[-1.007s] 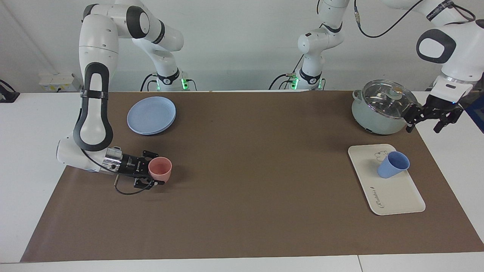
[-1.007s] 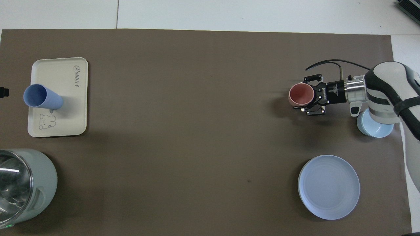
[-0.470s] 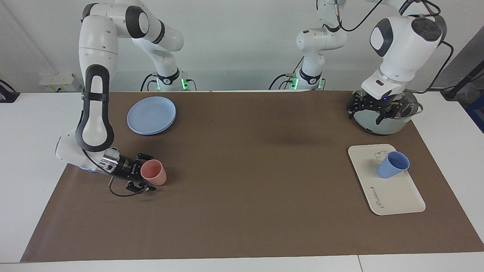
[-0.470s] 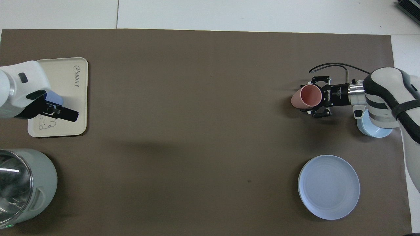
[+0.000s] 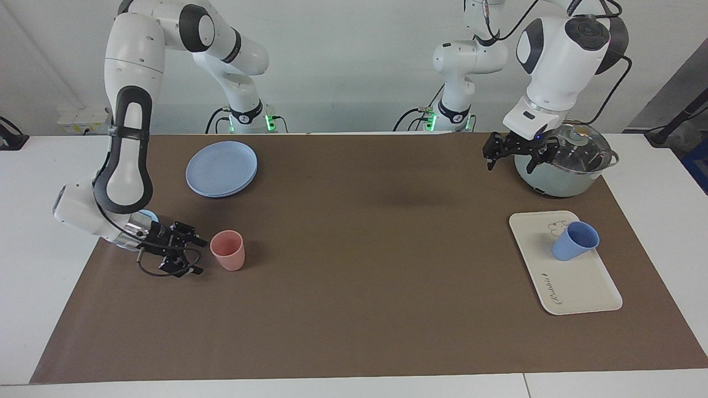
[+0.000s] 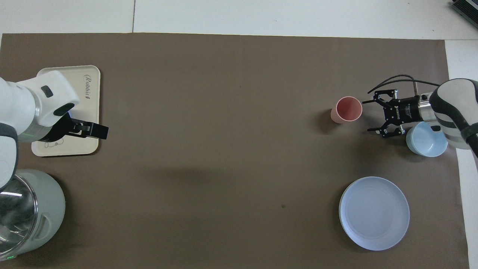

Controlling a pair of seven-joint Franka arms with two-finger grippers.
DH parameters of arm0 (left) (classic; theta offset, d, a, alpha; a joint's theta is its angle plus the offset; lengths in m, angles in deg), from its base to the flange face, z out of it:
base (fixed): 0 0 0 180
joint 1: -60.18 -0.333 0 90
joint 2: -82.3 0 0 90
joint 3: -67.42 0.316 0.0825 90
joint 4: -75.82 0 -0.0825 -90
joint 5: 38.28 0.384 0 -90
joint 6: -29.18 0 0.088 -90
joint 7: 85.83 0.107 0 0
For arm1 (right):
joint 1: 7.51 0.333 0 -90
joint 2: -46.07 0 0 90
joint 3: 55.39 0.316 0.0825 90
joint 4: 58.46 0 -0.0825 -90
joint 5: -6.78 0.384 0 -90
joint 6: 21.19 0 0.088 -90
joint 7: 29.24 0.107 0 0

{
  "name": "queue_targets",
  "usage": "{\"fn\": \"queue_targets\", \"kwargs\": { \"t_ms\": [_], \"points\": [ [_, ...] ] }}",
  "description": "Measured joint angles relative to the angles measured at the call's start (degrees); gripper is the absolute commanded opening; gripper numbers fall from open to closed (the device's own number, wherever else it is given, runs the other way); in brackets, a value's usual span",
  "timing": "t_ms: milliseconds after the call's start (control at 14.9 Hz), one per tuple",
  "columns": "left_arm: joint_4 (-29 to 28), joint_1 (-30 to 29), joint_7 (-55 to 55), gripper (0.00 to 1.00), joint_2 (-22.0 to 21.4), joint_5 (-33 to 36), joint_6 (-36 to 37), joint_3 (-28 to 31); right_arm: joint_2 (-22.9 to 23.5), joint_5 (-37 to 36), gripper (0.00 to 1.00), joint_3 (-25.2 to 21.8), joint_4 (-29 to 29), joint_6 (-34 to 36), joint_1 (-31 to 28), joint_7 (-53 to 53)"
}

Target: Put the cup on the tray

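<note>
The periwinkle-blue cup (image 5: 575,241) stands on the cream-white tray (image 5: 581,287), on the part near the bear drawing. In the overhead view the left arm hides the cup and only part of the tray (image 6: 80,80) shows. My left gripper (image 5: 514,157) is open and empty, up in the air over the mat beside the pot; it also shows in the overhead view (image 6: 99,131). My right gripper (image 5: 198,257) is open and low over the mat, a short gap from the salmon-pink tumbler (image 5: 227,250), apart from it; it also shows in the overhead view (image 6: 371,116).
A grey-green pot (image 5: 558,166) with a glass lid stands nearer to the robots than the tray. A round blue plate (image 5: 221,168) and a light-blue bowl (image 6: 426,139) lie at the right arm's end. The pink tumbler (image 6: 347,109) stands upright on the brown mat (image 5: 359,276).
My right gripper has let go of the pink tumbler, which now stands upright, and has drawn back toward its end. My left arm has swung from outside the pot to over the mat.
</note>
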Motion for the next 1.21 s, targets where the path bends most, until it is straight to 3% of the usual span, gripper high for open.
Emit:
{"fn": "queue_targets", "kwargs": {
  "t_ms": [336,672,873,1209],
  "points": [
    [10.6,-0.3,1.8,1.0,-0.2,0.1,8.5,1.4,-8.6,-21.2,1.0,0.5,-0.1,5.1,1.9,-11.8],
    [20.5,-2.0,4.2,1.0,3.3,0.5,16.2,2.0,-16.8,-26.1,1.0,0.8,0.0,11.0,5.2,-29.0],
    [21.1,-2.1,6.4,1.0,5.3,0.6,15.7,2.3,-20.6,-29.2,1.0,1.3,0.0,12.0,9.5,-32.9],
    [16.7,-2.2,6.6,1.0,5.0,0.6,12.3,2.4,-24.9,-38.2,1.0,1.9,1.6,12.0,17.5,-32.9]
  ]
}}
